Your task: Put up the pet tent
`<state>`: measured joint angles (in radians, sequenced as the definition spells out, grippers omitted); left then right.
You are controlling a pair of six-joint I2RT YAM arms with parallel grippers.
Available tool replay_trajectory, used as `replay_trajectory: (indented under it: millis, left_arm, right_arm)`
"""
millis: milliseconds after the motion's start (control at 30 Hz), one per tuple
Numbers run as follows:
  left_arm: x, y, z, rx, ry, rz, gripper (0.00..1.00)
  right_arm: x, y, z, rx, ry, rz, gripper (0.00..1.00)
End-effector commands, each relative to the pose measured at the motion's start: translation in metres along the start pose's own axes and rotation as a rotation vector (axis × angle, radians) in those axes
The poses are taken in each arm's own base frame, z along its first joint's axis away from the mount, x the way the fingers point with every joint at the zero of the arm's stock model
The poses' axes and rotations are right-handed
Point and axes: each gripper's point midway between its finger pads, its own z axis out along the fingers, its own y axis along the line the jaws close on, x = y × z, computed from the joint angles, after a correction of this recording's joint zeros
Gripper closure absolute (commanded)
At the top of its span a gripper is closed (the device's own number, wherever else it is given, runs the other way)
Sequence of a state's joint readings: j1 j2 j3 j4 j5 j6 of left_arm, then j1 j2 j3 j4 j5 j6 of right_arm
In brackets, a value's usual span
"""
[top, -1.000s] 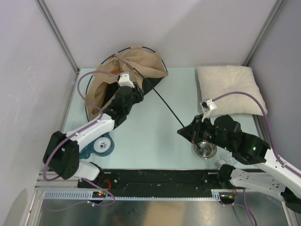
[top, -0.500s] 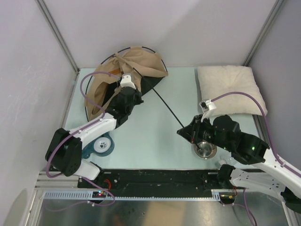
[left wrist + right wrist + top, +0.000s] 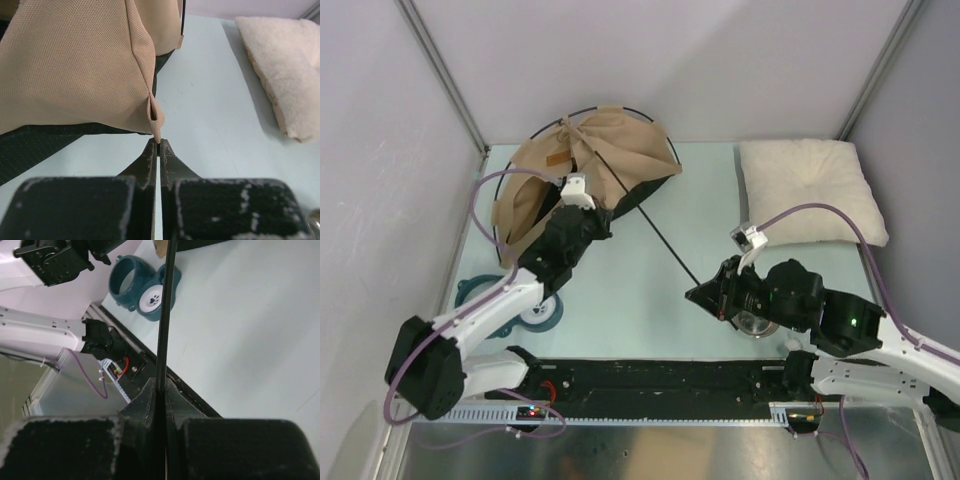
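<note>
The pet tent [image 3: 585,160] lies collapsed at the table's back left, tan fabric with black lining and a brown label patch [image 3: 556,158]. My left gripper [image 3: 604,214] is at its near edge, shut on a pointed corner of the tan fabric [image 3: 75,65]; in the left wrist view the left gripper [image 3: 159,144] pinches the very tip of that corner. A thin black pole [image 3: 660,235] runs from the tent toward the right arm. My right gripper [image 3: 693,293] is shut on the pole's near end, and in the right wrist view the pole [image 3: 165,315] rises straight out of the right gripper [image 3: 161,386].
A cream pillow [image 3: 810,190] lies at the back right. A teal pet bowl [image 3: 535,310] with a paw print sits under the left arm. A steel bowl [image 3: 755,322] is partly hidden beneath the right arm. Grey walls close in the back and sides.
The left gripper shut on the tent's fabric corner and drew back toward the near left, tugging the fabric. The right gripper shifted left and nearer with the pole.
</note>
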<state>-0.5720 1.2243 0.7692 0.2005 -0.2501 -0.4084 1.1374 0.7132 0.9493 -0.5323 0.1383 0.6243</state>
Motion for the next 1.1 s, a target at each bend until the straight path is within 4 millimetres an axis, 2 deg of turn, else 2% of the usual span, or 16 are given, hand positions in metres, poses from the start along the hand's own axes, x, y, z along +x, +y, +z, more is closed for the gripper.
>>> replay_trajectory:
  millis: [0,133,367,567,733,867,1067]
  left_arm:
    - [-0.014,-0.011,-0.027,0.097,-0.064,0.032,1.00]
    - [-0.012,-0.010,-0.045,0.134,-0.078,0.037,1.00]
    - [0.012,-0.001,-0.069,0.173,-0.069,0.045,1.00]
    - [0.034,0.005,-0.088,0.209,-0.071,0.050,1.00]
    - [0.036,0.009,-0.101,0.213,-0.115,0.071,1.00]
    - [0.043,0.012,-0.102,0.204,-0.112,0.075,1.00]
    - [0.050,0.011,-0.103,0.208,-0.101,0.075,1.00]
  right_arm:
    - [-0.017,0.025,-0.007,-0.069,-0.104,-0.036,1.00]
    - [-0.009,0.034,-0.009,-0.076,-0.101,-0.051,1.00]
    - [0.013,0.046,0.000,-0.067,-0.058,-0.088,1.00]
    - [0.015,0.066,0.035,-0.088,-0.081,-0.114,1.00]
    - [0.015,0.087,0.062,-0.143,-0.106,-0.107,1.00]
    - [0.010,0.102,0.081,-0.176,-0.157,-0.084,1.00]
    - [-0.008,0.105,0.107,-0.116,-0.299,-0.026,1.00]
